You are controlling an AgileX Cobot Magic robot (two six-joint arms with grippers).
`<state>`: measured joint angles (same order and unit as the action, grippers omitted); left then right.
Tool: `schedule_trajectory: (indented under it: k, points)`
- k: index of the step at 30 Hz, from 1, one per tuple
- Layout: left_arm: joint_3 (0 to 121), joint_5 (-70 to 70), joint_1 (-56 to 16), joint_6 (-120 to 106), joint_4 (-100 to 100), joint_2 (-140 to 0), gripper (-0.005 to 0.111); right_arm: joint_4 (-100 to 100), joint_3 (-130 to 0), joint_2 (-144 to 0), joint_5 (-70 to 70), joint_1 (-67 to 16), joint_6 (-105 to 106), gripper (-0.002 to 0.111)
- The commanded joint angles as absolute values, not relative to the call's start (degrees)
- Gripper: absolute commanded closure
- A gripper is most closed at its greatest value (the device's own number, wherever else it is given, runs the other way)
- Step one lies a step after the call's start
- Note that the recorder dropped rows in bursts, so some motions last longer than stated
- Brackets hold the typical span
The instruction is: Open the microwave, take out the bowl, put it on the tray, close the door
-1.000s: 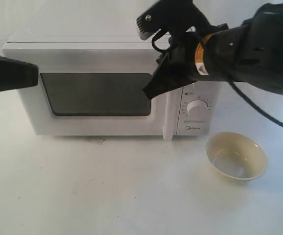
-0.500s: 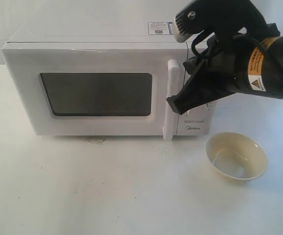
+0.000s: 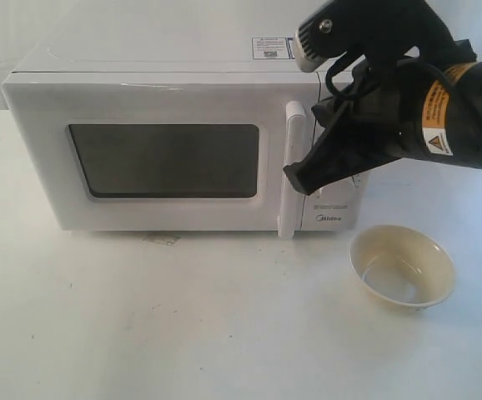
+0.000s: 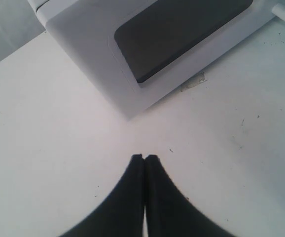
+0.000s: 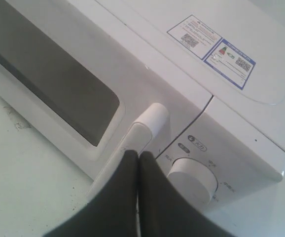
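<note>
Door (image 3: 166,158) shut, bowl (image 3: 402,267) out on bench (image 3: 183,325), rt of microwave (image 3: 141,54). R pincer (image 3: 298,176) pressed together beside handle (image 3: 292,133), prob for pushing. L pincer (image 4: 144,159) pressed together, parked.

Open tabletop (image 3: 183,333) left of bowl (image 3: 402,267)

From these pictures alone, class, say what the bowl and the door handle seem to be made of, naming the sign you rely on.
The bowl: probably glazed ceramic or melamine; cream, glossy, with soft glints on its paler inside. The look cannot settle which. The door handle: likely moulded plastic; smooth, slightly shiny white with rounded edges.
</note>
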<state>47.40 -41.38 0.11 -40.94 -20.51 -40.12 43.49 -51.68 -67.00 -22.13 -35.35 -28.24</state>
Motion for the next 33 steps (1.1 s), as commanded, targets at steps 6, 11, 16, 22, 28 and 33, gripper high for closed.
schedule_trajectory:
  k: [6,11,16,22,28,33]
  points:
    - [47.70,-41.52,-0.18,-40.42,-20.93,-39.59,0.107,43.42,-51.34,-63.93,-23.24,-35.37,-28.65,0.108]
    - [47.70,-41.52,-0.18,-40.42,-20.93,-39.59,0.107,40.70,-50.37,-59.10,-27.45,-35.25,-28.74,0.108]
    - [47.70,-41.52,-0.18,-40.42,-20.93,-39.59,0.107,39.75,-44.97,-50.08,-27.58,-31.74,-30.32,0.108]
    - [47.70,-41.52,-0.18,-40.42,-20.93,-39.59,0.107,38.09,-34.26,-33.70,-26.47,-22.39,-40.05,0.108]
    - [47.70,-41.52,-0.18,-40.42,-20.93,-39.59,0.107,37.84,-21.25,-8.88,-26.49,-13.70,-44.34,0.108]
    - [47.70,-41.83,-0.18,-40.42,-20.82,-39.42,0.107,38.00,-16.70,0.00,-27.17,-13.47,-44.17,0.108]
